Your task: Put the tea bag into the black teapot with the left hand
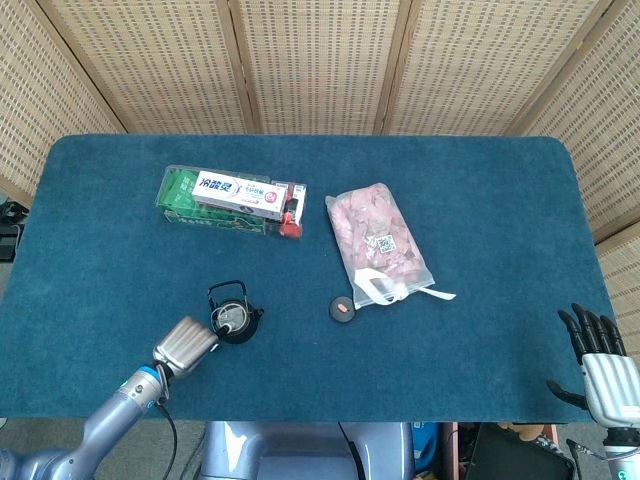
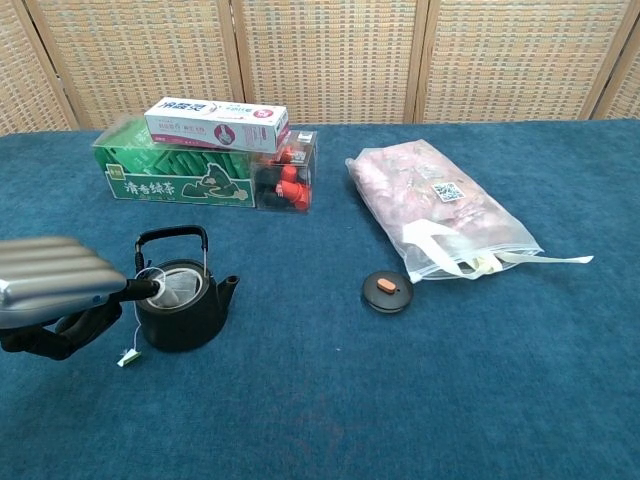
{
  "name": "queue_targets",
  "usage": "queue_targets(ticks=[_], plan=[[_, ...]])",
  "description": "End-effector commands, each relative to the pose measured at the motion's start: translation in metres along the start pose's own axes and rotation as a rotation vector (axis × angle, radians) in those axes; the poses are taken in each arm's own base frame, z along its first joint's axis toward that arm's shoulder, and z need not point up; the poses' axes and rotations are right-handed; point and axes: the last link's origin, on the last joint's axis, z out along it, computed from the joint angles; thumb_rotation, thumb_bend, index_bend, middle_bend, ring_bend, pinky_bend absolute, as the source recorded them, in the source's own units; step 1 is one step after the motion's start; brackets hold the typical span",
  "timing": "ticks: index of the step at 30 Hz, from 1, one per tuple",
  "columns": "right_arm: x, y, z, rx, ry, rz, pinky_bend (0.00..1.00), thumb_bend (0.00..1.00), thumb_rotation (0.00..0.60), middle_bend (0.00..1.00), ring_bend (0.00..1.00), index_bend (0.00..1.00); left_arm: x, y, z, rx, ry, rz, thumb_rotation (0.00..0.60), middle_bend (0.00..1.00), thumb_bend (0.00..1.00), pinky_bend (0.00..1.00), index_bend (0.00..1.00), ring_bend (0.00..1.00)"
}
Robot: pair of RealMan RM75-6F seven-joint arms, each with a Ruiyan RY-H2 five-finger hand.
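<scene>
Tea bag [image 2: 176,288] inside the black teapot [image 2: 182,310], left hand [image 2: 55,296] pinching its top, tag [image 2: 127,356] on desk [image 2: 400,400].

From the head we look steeply down on the whole surface [image 1: 480,180]; from the chest we look low and nearer across its middle.

One black teapot [image 2: 182,312] sits on the counter [image 2: 400,400], with one tea bag [image 2: 175,289] in its mouth. Beyond it: one green tea box [image 2: 170,175], one toothpaste box [image 2: 216,123], one clear box of red pieces [image 2: 287,181]. To its right: one round black lid [image 2: 387,291], one pink-filled plastic bag [image 2: 435,205]. Two robot hands: left [image 2: 50,290], right [image 1: 600,365].
</scene>
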Motion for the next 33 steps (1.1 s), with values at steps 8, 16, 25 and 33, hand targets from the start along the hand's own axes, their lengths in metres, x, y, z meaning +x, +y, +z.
queue_targets(ticks=[8, 16, 25, 33], plan=[[0.001, 0.001, -0.001, -0.003, 0.002, -0.002, 0.00, 0.00, 0.600, 0.08, 0.00, 0.03, 0.007, 0.002, -0.008, -0.013, 0.063, -0.035, 0.600, 0.67, 0.97, 0.58, 0.14, 0.60], [0.000, 0.000, 0.000, -0.002, 0.001, -0.001, 0.00, 0.00, 0.600, 0.08, 0.00, 0.03, 0.010, -0.007, -0.011, 0.006, 0.081, -0.054, 0.600, 0.67, 0.97, 0.58, 0.15, 0.60], [0.001, 0.001, -0.001, -0.009, -0.001, -0.005, 0.00, 0.00, 0.600, 0.08, 0.00, 0.03, 0.006, -0.010, 0.003, 0.027, 0.054, -0.061, 0.600, 0.67, 0.97, 0.58, 0.15, 0.60], [0.000, 0.001, -0.002, -0.013, -0.003, -0.004, 0.00, 0.00, 0.600, 0.08, 0.00, 0.03, 0.001, -0.007, 0.011, 0.032, 0.015, -0.053, 0.600, 0.67, 0.97, 0.58, 0.15, 0.60]])
